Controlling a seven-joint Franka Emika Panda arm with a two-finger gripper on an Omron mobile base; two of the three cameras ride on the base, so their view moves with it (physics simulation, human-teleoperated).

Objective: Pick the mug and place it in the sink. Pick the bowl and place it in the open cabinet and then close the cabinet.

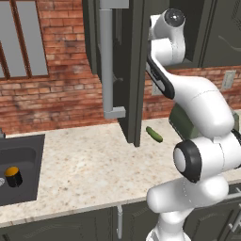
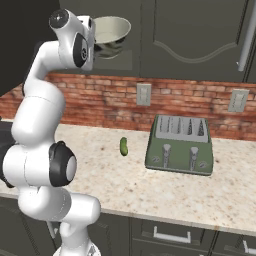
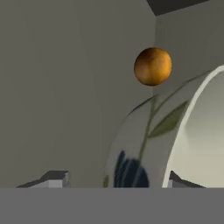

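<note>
The pale bowl (image 2: pixel 111 35) rests inside the open upper cabinet (image 2: pixel 120 61), and its leaf-patterned wall (image 3: pixel 144 144) is close up in the hand view. My gripper (image 3: pixel 114 180) is raised into the cabinet at the bowl's left rim and is open. One fingertip (image 3: pixel 54 179) stands well off the outer wall. The other fingertip (image 3: pixel 175 179) is just inside the rim. The cabinet door (image 1: pixel 135 70) hangs open, edge-on. Far left, the black mug (image 1: pixel 13 176) with its orange inside sits in the black sink (image 1: pixel 26 153).
An orange ball (image 3: pixel 152 66) sits deeper in the cabinet behind the bowl. On the counter lie a green cucumber (image 2: pixel 123 146) and a green toaster (image 2: pixel 180 145). My own arm (image 1: pixel 197 108) rises in front of the toaster. Brick wall with outlets (image 2: pixel 143 94) behind.
</note>
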